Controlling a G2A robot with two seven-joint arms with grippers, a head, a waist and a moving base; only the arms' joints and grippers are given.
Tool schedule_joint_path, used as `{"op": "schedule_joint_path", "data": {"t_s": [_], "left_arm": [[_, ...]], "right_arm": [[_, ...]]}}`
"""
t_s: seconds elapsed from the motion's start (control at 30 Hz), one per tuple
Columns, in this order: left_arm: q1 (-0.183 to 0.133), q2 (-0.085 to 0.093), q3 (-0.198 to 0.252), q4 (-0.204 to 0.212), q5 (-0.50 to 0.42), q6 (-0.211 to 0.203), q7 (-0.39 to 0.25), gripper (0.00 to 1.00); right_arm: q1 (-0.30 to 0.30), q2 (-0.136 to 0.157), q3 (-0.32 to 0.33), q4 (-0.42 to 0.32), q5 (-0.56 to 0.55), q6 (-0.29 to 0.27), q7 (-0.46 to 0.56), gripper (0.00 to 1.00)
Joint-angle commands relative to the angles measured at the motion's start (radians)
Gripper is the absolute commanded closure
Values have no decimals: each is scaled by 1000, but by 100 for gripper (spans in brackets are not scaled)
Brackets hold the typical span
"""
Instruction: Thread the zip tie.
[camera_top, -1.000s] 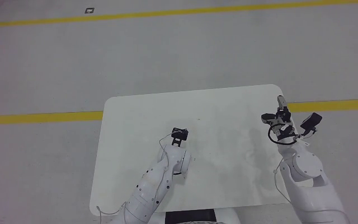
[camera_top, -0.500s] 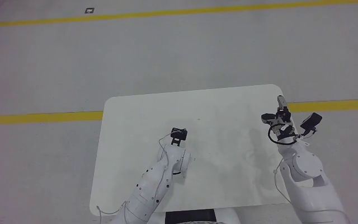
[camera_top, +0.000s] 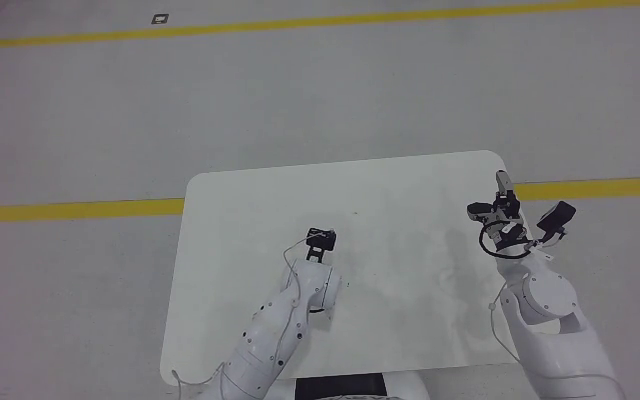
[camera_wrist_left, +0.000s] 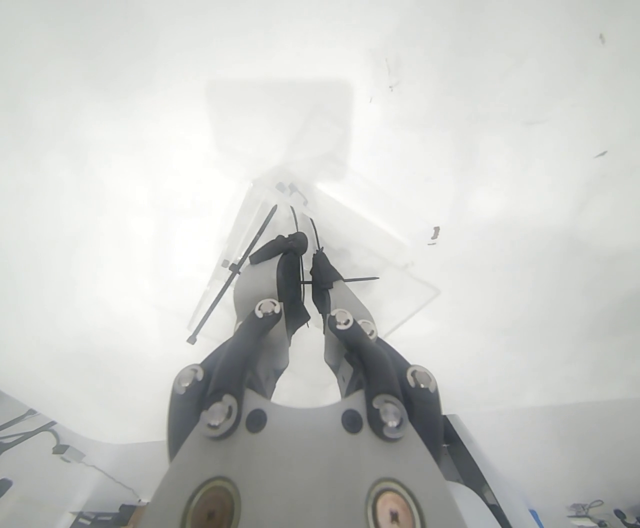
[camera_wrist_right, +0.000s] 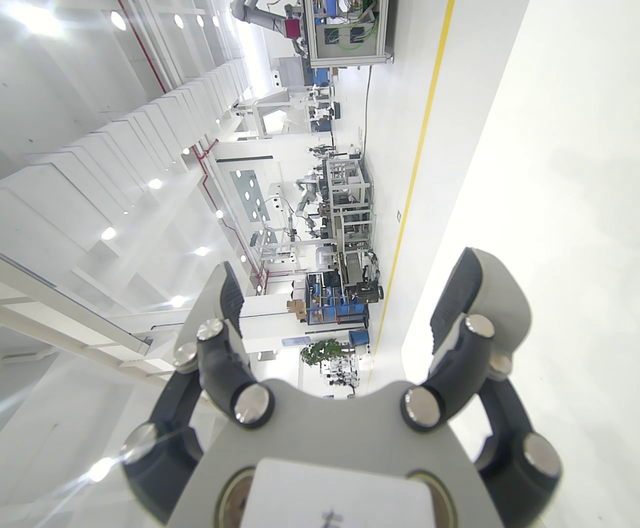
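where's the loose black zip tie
In the left wrist view, the thin black plastic zip tie lies diagonally on a clear plastic sheet on the white table, close beside the left gripper, which is shut on a second zip tie.

L fingers (camera_wrist_left: 287, 280): matt grey metal, tips wrapped in crinkled black tape or cloth, can't tell which. Zip tie (camera_wrist_left: 350, 280) between them: thin black plastic, smooth. Second zip tie (camera_wrist_left: 230, 276) just beside: same. Under both, clear glossy plastic sheet (camera_wrist_left: 400, 280). Table (camera_wrist_left: 500, 150): white, matt, smooth, few dark specks. R fingers (camera_wrist_right: 500, 295): brushed metal w/ black ribbed rubber pads (camera_wrist_right: 450, 295), shiny round fasteners (camera_wrist_right: 254, 402).
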Motion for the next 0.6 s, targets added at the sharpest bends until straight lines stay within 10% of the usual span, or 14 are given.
{"op": "schedule_joint_path", "data": {"t_s": [0.0,0.57], "left_arm": [[0,3,0,-1,0,0,0,80],[-21,-6,-2,43,0,0,0,85]], "right_arm": [[0,0,0,0,0,0,0,0],[0,0,0,0,0,0,0,0]]}}
